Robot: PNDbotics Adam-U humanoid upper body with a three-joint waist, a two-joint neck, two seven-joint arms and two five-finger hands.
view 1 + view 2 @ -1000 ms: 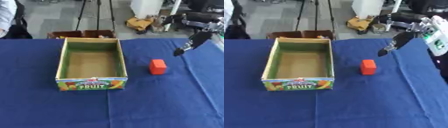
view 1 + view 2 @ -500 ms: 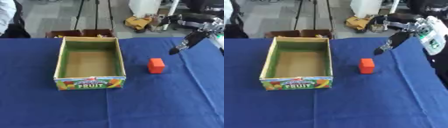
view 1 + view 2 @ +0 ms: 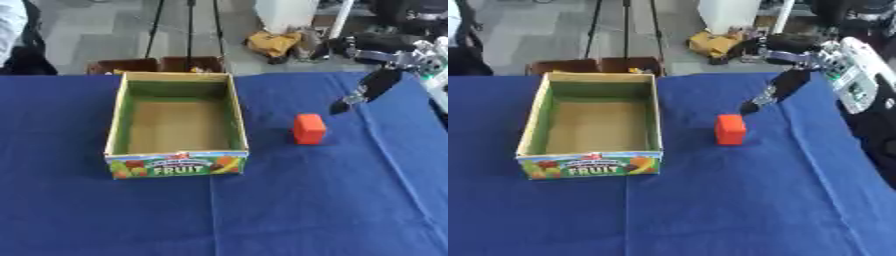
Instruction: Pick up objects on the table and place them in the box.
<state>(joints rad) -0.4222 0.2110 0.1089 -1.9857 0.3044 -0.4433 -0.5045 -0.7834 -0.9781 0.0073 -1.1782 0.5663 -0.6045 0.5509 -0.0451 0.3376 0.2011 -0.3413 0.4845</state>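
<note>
A small red block (image 3: 309, 128) stands on the blue tablecloth, a little to the right of the cardboard fruit box (image 3: 237, 117). The box is open at the top and nothing shows inside it. My right hand (image 3: 366, 90) comes in from the upper right and hovers above the table, just up and right of the block, its dark fingers pointing mostly sideways, to the left. It holds nothing and does not touch the block. The picture is too blurred there to tell how the fingers stand. My left hand shows in no view.
The blue table (image 3: 306, 210) stretches wide in front and to the right of the box. Beyond its far edge are tripod legs (image 3: 188, 30), low brown boxes (image 3: 157, 65) and clutter on the floor. A white part of my body (image 3: 855, 75) shows at the right.
My right hand has moved a little left and down, closer to the red block. The camera has shifted slightly; block and box stay put.
</note>
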